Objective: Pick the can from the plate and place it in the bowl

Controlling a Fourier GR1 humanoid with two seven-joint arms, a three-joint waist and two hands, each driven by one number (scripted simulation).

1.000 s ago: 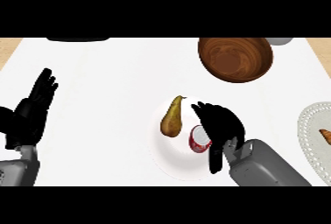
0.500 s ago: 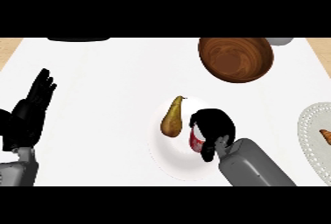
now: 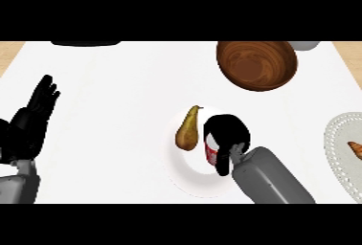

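Head view: right robot hand [image 3: 228,136] curled over the can [image 3: 210,152], grasping it on the white plate [image 3: 185,165]. Left robot hand [image 3: 32,119] resting at left, fingers straight. One pear [image 3: 188,130], one bowl [image 3: 256,64], one patterned plate [image 3: 339,146], on white bench [image 3: 120,95].

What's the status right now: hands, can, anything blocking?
Right hand curled round can, on plate. Left hand open, resting at left. Pear beside can. Bowl unobstructed.
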